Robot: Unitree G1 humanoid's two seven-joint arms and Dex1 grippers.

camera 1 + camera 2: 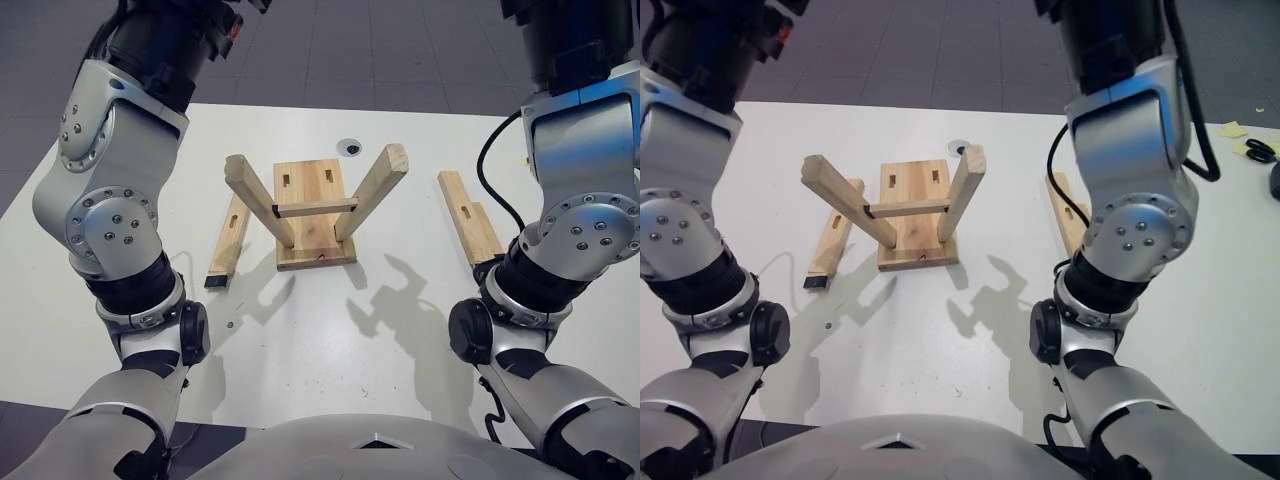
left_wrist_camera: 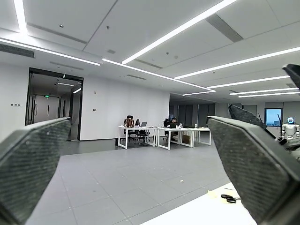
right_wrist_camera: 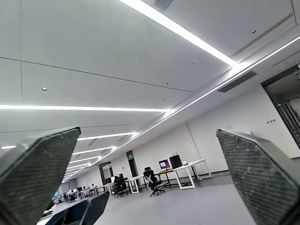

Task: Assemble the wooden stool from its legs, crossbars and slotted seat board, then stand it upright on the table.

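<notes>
White table [image 1: 300, 340], black cable [image 1: 480, 165], scissors [image 1: 1260, 150] (beside what may be yellow notes [image 1: 1231, 130])

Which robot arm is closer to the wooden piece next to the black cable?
Right. The right arm stands beside that wooden piece, at its near end. The left arm is on the far side of the half-built stool, near another loose piece.

Seat board [image 1: 312, 185] pale bare wood; table [image 1: 420, 140] smooth matt white
</notes>
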